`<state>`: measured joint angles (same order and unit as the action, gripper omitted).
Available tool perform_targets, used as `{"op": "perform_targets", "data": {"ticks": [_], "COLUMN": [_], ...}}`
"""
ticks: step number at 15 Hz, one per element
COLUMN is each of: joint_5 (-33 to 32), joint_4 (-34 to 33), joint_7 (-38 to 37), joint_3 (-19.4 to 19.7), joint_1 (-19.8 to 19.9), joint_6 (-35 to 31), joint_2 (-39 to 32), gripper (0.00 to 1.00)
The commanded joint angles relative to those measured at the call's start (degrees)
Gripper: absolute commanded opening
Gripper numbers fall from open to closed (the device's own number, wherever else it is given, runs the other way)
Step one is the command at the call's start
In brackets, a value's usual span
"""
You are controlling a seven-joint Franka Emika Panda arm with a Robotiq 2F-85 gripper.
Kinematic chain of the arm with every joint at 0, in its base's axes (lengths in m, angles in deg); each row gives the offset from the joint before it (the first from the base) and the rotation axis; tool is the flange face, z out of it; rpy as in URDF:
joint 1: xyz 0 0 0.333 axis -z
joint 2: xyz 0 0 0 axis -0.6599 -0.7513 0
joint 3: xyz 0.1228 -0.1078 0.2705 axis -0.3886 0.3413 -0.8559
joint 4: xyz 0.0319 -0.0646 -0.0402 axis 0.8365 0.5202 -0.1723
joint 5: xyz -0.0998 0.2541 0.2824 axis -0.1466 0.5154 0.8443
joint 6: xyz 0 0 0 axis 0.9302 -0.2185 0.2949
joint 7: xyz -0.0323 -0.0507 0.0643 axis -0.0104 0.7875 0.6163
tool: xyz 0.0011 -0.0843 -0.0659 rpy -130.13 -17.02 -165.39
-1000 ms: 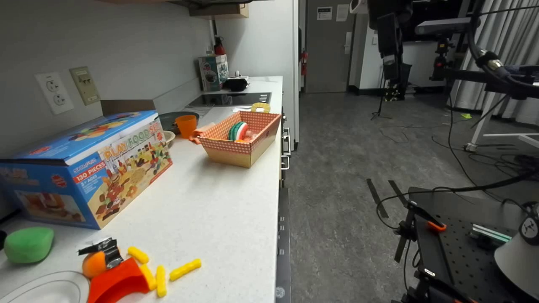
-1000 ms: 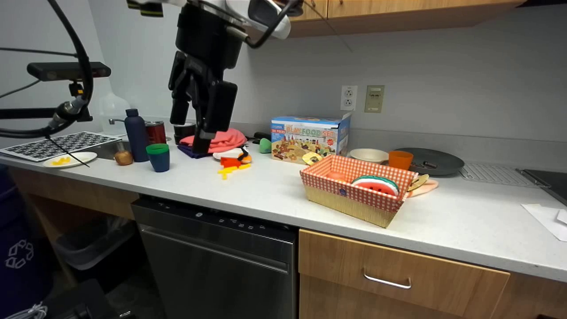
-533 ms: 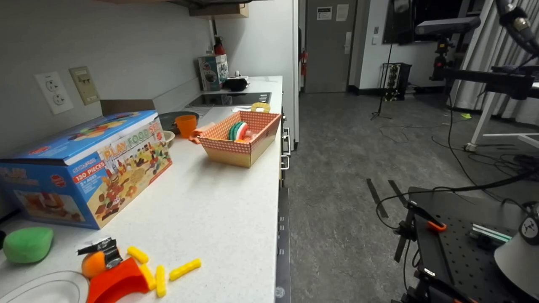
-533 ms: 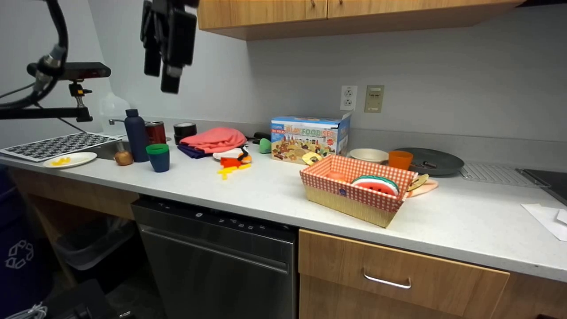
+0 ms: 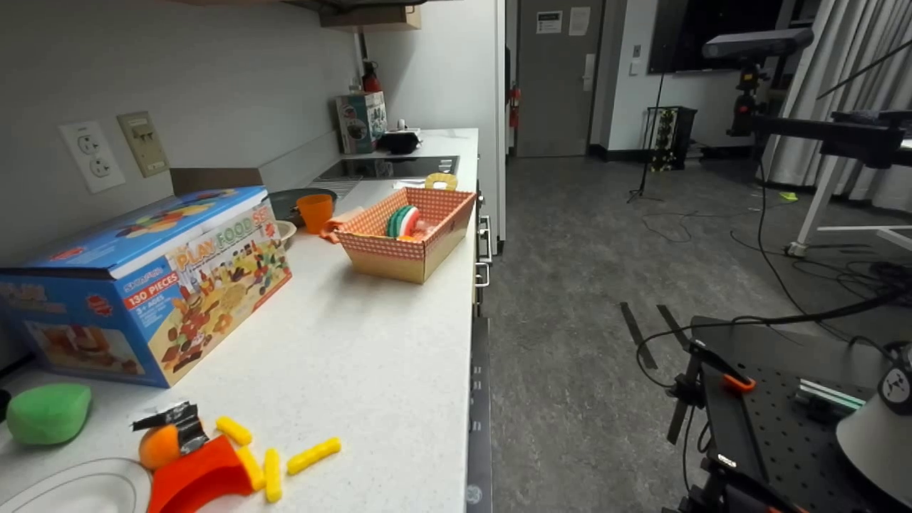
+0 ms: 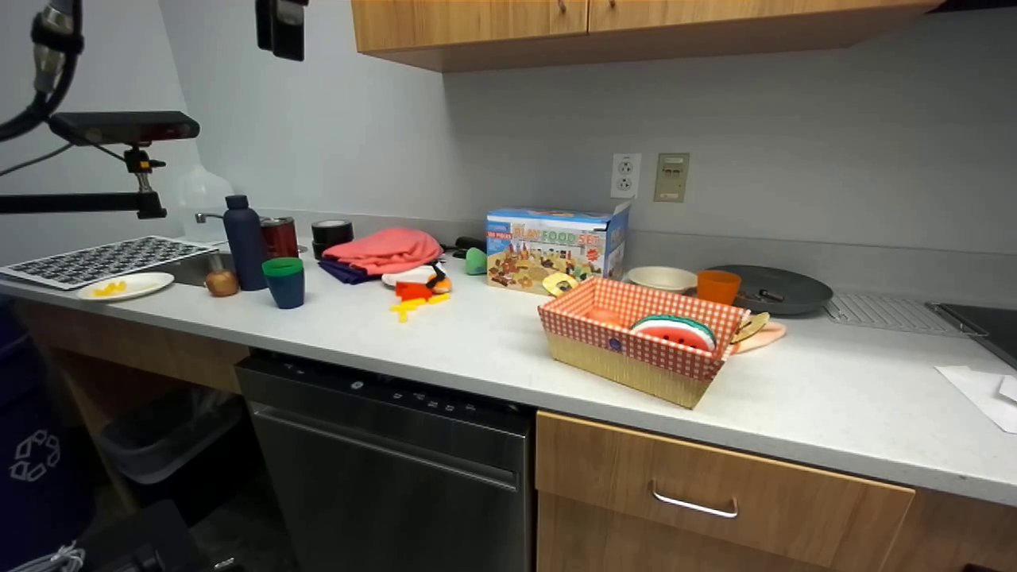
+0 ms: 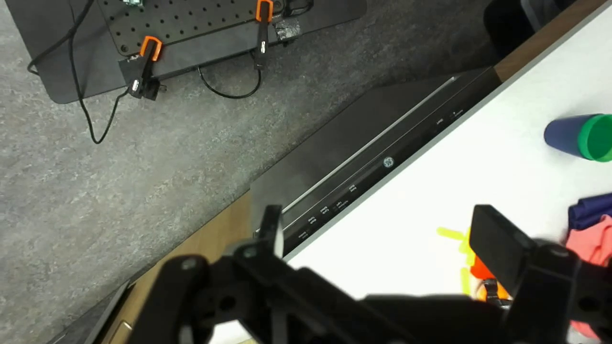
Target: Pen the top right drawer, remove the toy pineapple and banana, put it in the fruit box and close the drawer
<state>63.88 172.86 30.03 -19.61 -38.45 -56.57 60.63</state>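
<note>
The top right drawer (image 6: 604, 469), a wooden front with a silver handle (image 6: 693, 504), is shut below the counter in an exterior view. Part of its front also shows in the wrist view (image 7: 222, 222). The fruit box (image 6: 612, 373), a tan basket with red checked lining, stands on the counter in both exterior views (image 5: 388, 265). It holds a toy watermelon slice (image 6: 674, 332) and something orange-red. The toy pineapple and banana are out of view. My gripper (image 7: 378, 210) is open and empty, fingers wide apart, high above the counter; only its tip shows in an exterior view (image 6: 282, 30).
A blue play food box (image 6: 548, 253), a pale bowl (image 6: 662, 278), an orange cup (image 6: 717, 286) and a dark pan (image 6: 786, 290) stand behind the basket. Yellow and red toy pieces (image 6: 415, 292) and a blue-green cup (image 6: 284, 286) lie left. Wooden upper cabinets (image 6: 675, 32) overhang the counter.
My gripper has risen and moved a little left in an exterior view, nearly leaving the top edge. The arm has left the other exterior picture. The basket and drawer have not moved.
</note>
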Motion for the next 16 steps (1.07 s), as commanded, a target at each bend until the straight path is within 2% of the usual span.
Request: {"op": "perform_targets", "data": {"ticks": [1,3,10,13,16], "joint_5": [0.17,0.16,-5.75,-8.45,-7.78], "joint_4": [-0.17,-0.17,10.85,12.93,13.29], "joint_7": [0.22,0.21,1.61,0.96,-1.08], "joint_3": [-0.38,-0.38,4.86,7.99,10.05], "joint_1": [0.6,0.6,6.25,8.83,10.31], "joint_6": [0.16,0.16,-19.14,-26.64,-31.21], "joint_2": [-0.33,-0.48,-5.55,-11.03,-14.32], "gripper": [1.0,1.0,1.0,1.0,1.0]}}
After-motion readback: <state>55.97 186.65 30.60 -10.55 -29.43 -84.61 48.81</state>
